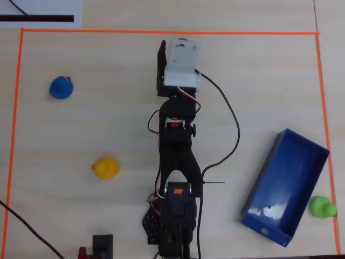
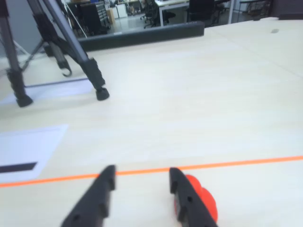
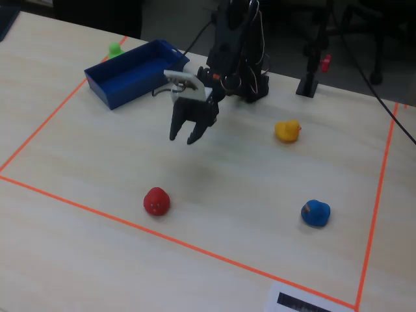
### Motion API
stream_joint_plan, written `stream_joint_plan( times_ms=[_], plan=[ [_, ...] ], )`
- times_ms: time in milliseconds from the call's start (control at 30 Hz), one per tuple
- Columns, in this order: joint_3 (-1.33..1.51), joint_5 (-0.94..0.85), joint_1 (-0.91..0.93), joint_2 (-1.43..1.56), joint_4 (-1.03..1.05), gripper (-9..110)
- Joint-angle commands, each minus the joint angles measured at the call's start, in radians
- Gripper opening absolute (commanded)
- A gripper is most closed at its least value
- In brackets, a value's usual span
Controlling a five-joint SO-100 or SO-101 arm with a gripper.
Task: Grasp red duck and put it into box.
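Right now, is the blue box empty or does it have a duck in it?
Empty. The box shows only its bare glossy floor in the overhead view. The red duck sits on the table near the orange tape, and the open fingers hold nothing.

A small glossy red duck (image 3: pixel 156 201) is seen resting on the pale wooden table, near the orange tape line at the front edge in the fixed view. A long blue box (image 3: pixel 133 73) with low walls lies well apart from it, at the far left corner, set at an angle, open upward and empty.
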Motion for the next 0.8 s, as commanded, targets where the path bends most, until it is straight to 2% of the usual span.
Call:
stream_joint_plan(
  times_ms=[0,667,767],
  plan=[
    [-0.04,-0.054,0.008,-0.101,-0.078,19],
    [-0.535,-0.1,0.086,-0.535,0.035,24],
    [-0.557,-0.117,0.095,-0.569,0.06,27]
  ],
)
